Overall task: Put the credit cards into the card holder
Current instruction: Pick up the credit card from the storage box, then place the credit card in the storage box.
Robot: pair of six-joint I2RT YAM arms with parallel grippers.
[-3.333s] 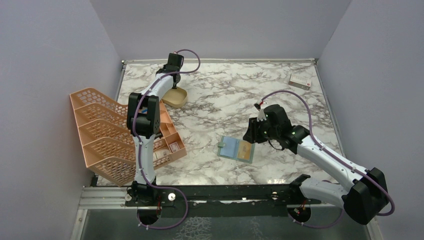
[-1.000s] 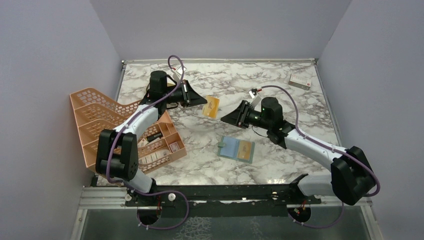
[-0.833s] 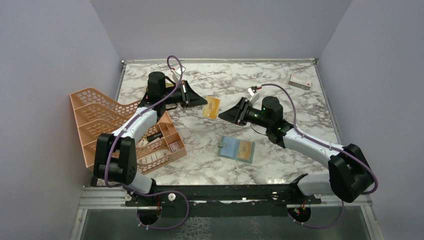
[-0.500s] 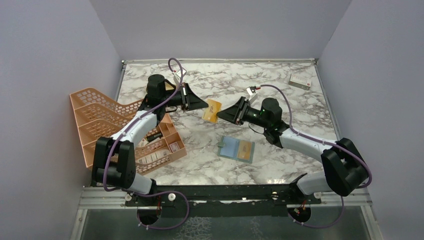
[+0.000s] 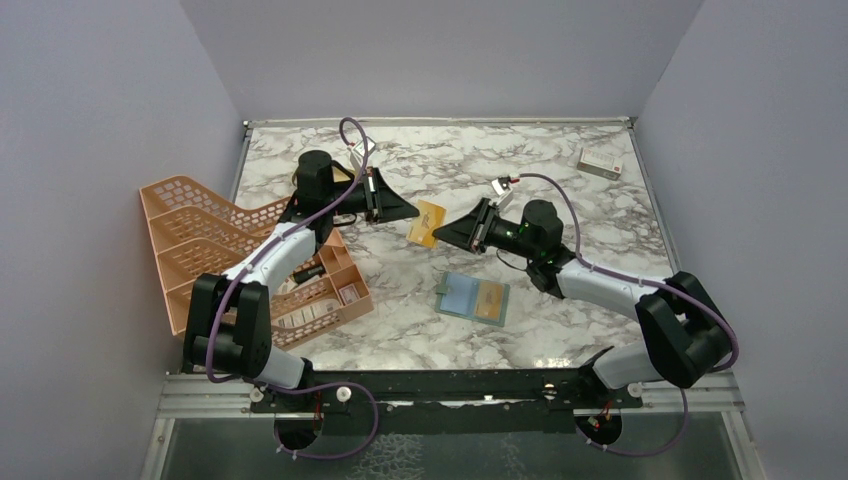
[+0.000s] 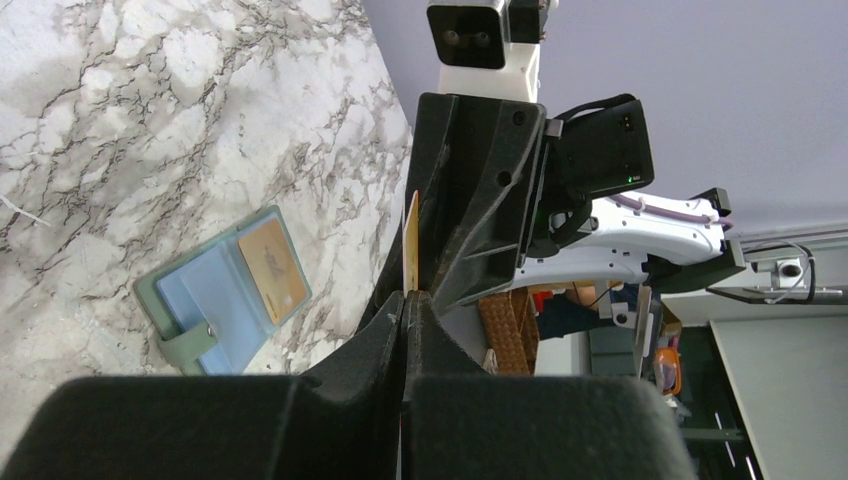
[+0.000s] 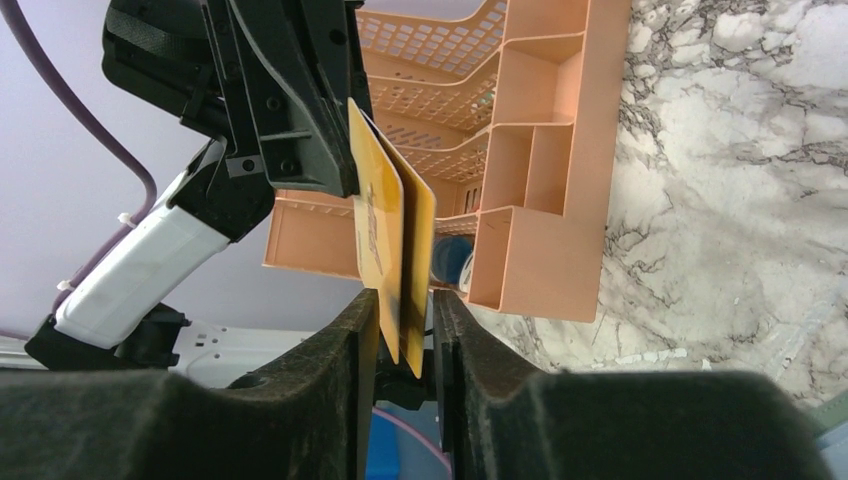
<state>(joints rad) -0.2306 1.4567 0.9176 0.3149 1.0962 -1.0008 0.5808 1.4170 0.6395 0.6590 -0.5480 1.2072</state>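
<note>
- You're in a robotics lab cell: plain lilac walls (image 5: 440,60) box the marble-patterned table (image 5: 560,170) on its left, far and right edges.
- Along its near edge you have a bare metal mounting rail (image 5: 440,385).

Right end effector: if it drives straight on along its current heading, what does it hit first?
The credit cards, sitting between the fingers of the right end effector. Right behind them is the left end effector, shut on their far edge. Little free travel, I'd judge.
</note>
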